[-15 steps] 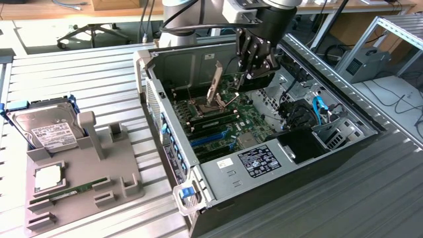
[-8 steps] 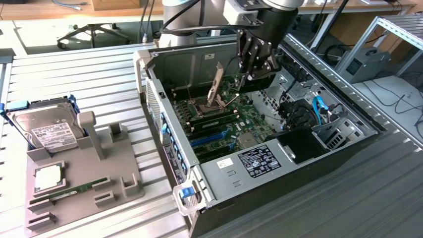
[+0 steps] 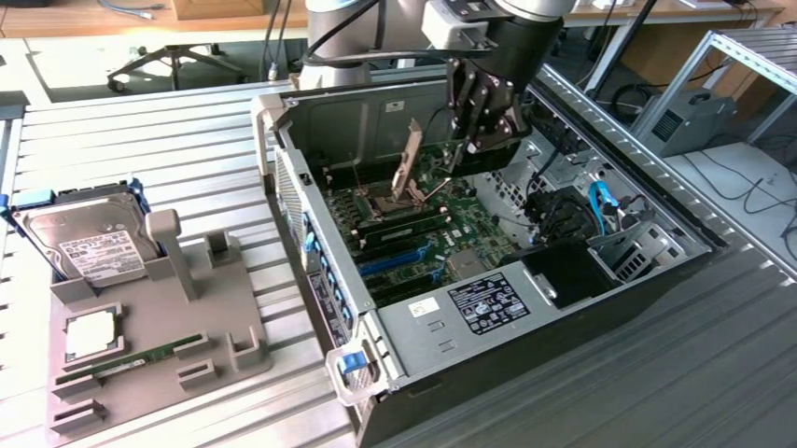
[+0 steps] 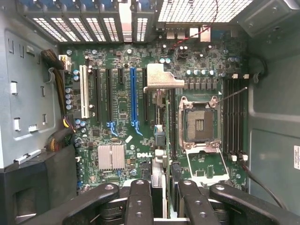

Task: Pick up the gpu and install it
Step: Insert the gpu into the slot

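Observation:
The gpu (image 4: 162, 140) shows edge-on in the wrist view as a thin card, with its silver end bracket (image 4: 161, 77) at the far end. My gripper (image 4: 164, 190) is shut on it, with one black finger (image 4: 139, 197) on each side of the card. The card lies along the green motherboard (image 4: 117, 117), between the long blue slot (image 4: 133, 98) and the open CPU socket (image 4: 199, 122). In the exterior view, my gripper (image 3: 480, 140) reaches down into the open computer case (image 3: 412, 317), and the gpu (image 3: 409, 159) hangs upright over the board. Whether the card touches a slot I cannot tell.
A grey fixture (image 3: 187, 327) stands on the slatted table at the exterior view's left. It carries a silver hard drive (image 3: 88, 247), a CPU chip (image 3: 90, 334) and a green memory stick (image 3: 125, 359). Case walls, blue cables (image 3: 604, 210) and a black power block (image 3: 566, 271) surround the board.

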Controlling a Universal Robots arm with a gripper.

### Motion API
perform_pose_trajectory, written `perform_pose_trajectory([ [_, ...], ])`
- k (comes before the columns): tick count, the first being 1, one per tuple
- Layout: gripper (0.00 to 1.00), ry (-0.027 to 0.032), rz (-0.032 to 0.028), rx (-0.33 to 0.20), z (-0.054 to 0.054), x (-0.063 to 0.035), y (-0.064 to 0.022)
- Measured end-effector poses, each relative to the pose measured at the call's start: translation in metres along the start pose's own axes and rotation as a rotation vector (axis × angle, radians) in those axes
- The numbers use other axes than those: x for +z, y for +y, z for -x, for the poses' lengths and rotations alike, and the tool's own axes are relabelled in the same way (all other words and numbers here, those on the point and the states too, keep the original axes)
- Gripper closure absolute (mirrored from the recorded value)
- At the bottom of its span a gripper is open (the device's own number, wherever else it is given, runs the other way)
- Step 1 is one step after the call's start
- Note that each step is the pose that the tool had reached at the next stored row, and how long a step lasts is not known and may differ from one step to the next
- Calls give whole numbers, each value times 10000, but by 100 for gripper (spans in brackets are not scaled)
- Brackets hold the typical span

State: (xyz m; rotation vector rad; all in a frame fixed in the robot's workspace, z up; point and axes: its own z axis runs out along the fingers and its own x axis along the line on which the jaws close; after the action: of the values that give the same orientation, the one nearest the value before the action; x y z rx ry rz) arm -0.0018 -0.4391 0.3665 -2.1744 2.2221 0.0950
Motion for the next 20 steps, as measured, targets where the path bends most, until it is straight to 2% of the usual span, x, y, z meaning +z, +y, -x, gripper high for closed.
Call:
perform_pose_trajectory([
  [20,73,0,0,0,-49,10,-1],
])
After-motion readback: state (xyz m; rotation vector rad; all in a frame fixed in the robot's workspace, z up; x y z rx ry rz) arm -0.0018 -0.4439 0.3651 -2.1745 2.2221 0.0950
